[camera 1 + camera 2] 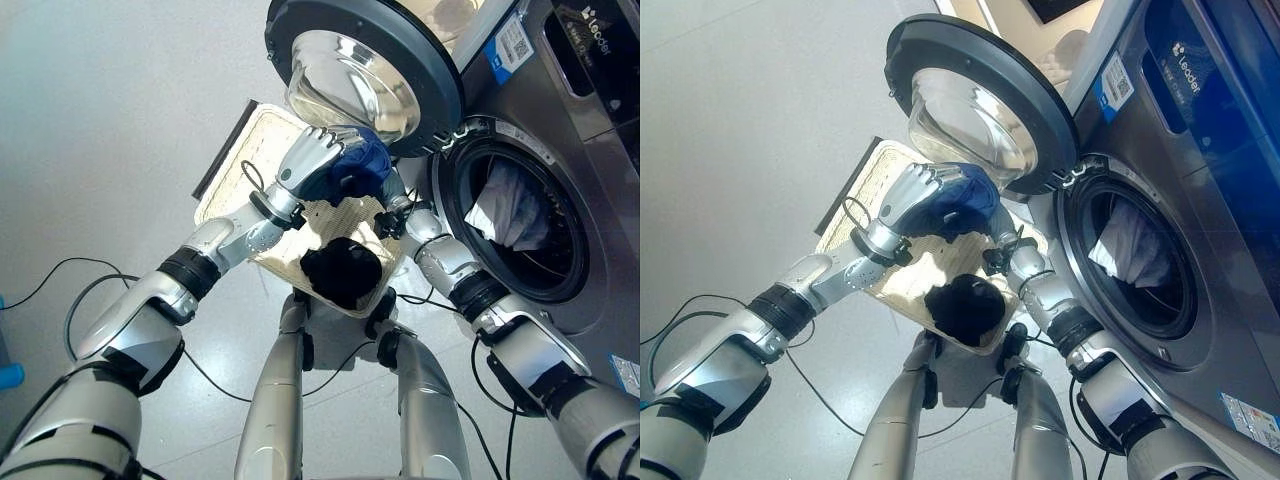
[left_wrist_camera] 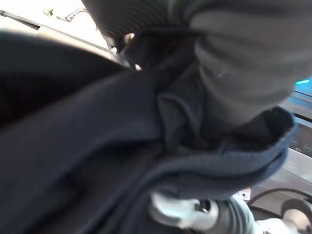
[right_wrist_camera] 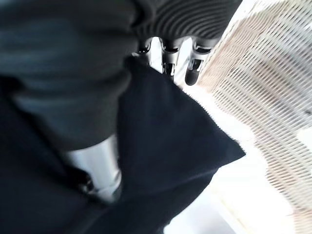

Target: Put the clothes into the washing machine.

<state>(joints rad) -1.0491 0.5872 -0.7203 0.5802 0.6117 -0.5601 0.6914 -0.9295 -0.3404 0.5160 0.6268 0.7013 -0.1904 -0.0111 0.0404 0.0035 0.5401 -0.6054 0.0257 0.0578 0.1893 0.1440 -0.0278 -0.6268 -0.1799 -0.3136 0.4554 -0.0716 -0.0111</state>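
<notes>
Black garment [image 1: 342, 272] lies in the wicker basket [image 1: 262, 135] on the floor. Above it, left hand [image 1: 310, 155] and right hand [image 3: 168, 51] both clutch a blue garment [image 1: 358, 160]. Far right, washing machine [image 1: 590, 150], door [image 1: 365, 60] open, white cloth [image 1: 508, 208] inside.

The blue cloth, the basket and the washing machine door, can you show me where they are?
blue cloth [image 1: 362, 160], left eye view, on its bunched top.
basket [image 1: 262, 135], left eye view, on its pale woven wall.
washing machine door [image 1: 985, 110], right eye view, on its glass bowl.
</notes>
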